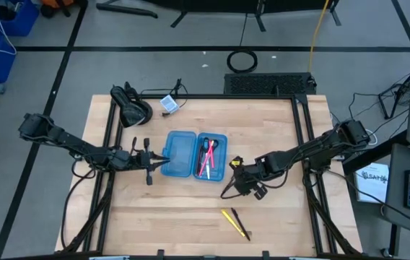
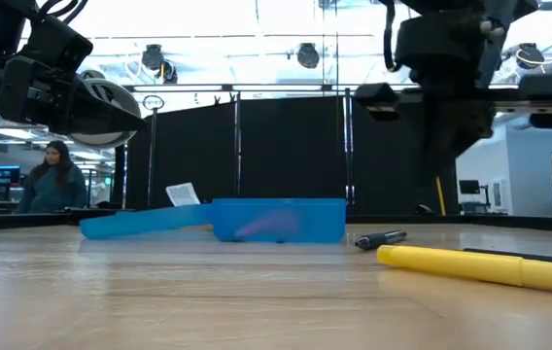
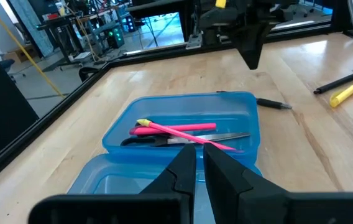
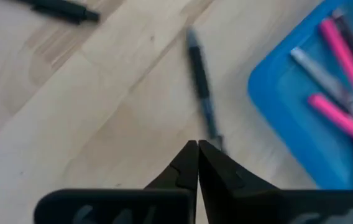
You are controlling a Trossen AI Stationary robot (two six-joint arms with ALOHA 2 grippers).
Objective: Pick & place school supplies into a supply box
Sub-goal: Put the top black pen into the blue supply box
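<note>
The supply box (image 1: 190, 155) lies open on the table, a translucent blue case with two halves. Its right half holds two pink pens (image 3: 176, 129), black-handled scissors (image 3: 164, 140) and a dark pen. My left gripper (image 1: 154, 163) hovers shut over the box's empty left half (image 3: 120, 180). My right gripper (image 4: 197, 146) is shut above the table just right of the box, over a black pen (image 4: 200, 87) that lies flat on the wood (image 1: 228, 190). A yellow pen (image 1: 232, 220) and another black pen (image 1: 242, 224) lie near the table's near edge.
A black device (image 1: 131, 107) and a small card (image 1: 169, 103) sit at the far left corner. Black frame rails (image 1: 302, 137) run along the table's sides. A person (image 2: 52, 177) stands in the room beyond. Bare wood lies between the box and the near edge.
</note>
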